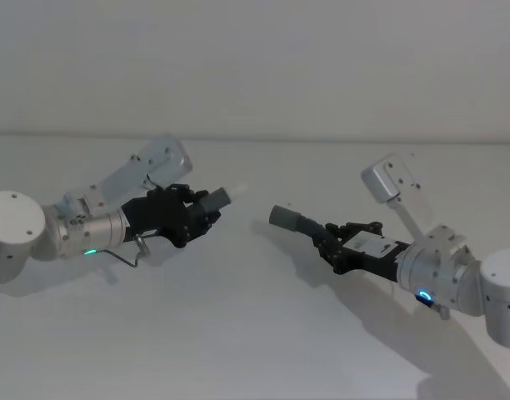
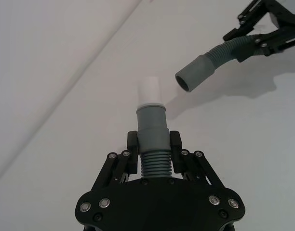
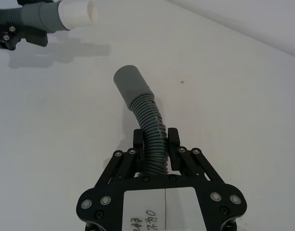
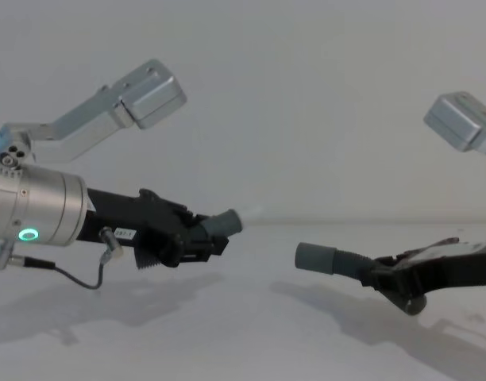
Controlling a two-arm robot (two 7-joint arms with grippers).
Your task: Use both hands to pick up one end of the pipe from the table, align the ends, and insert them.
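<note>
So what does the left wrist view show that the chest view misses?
Left wrist view: the hollow mouth of the smooth cuff on the curved dark grey ribbed hose; the straight grey hose ribbed at the left jaws. Chest view: the silver wrist with green ring light, both hoses above the white table. Both: right jaws holding the curved hose, hoses facing, apart.

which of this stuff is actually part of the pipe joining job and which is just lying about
Part of the job:
left hand, shut on the straight hose piece
right hand, shut on the curved hose piece
table beneath both

Just there:
silver box above the left wrist
silver box above the right wrist
thin cable under the left wrist
</note>
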